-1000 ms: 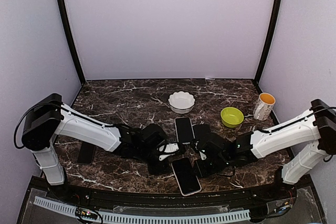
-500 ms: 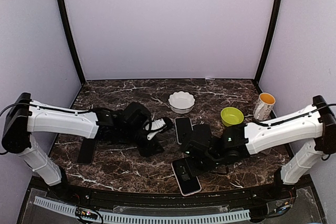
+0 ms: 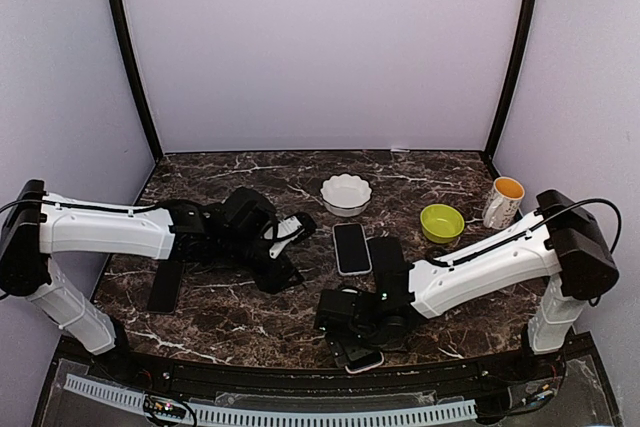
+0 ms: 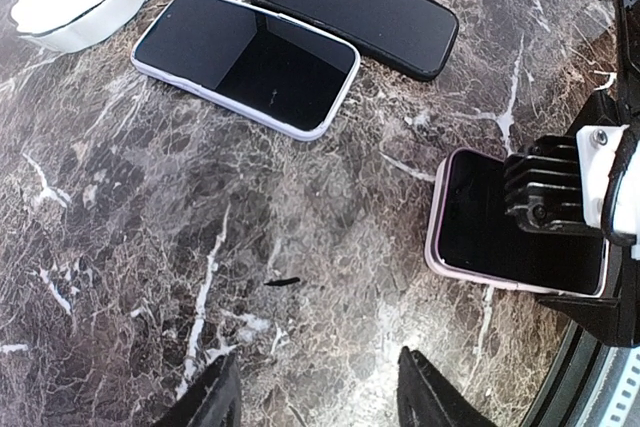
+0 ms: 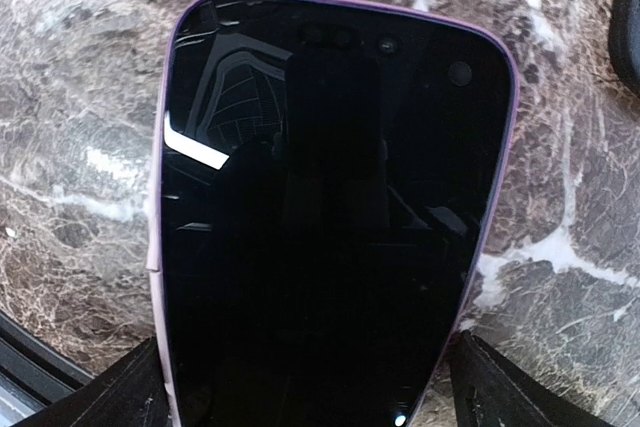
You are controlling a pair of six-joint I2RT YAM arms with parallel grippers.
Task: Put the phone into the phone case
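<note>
A phone with a dark screen and a lilac case rim point(image 5: 330, 197) lies face up near the table's front edge point(image 3: 362, 359). My right gripper point(image 5: 315, 392) hovers low over it, open, one finger point(image 5: 130, 387) on each side of the phone's near end and neither shown touching it. The top view has the right gripper point(image 3: 355, 332) covering most of that phone. My left gripper point(image 4: 320, 402) is open over bare marble, nothing between its fingers, and well left of the lilac phone point(image 4: 480, 237). From above, the left gripper point(image 3: 293, 249) sits beside a white-rimmed phone point(image 3: 351, 248).
A black phone-shaped slab point(image 3: 385, 259) lies next to the white-rimmed phone point(image 4: 245, 62). A white bowl point(image 3: 345, 193), green bowl point(image 3: 441, 222) and mug point(image 3: 503, 202) stand further back. Another dark slab point(image 3: 165, 287) lies at the left. The front rail point(image 3: 300, 409) is close.
My right gripper has opened and slid left and nearer, over the lilac phone. My left gripper has pulled away from that phone, back and to the left, with its fingers spreading.
</note>
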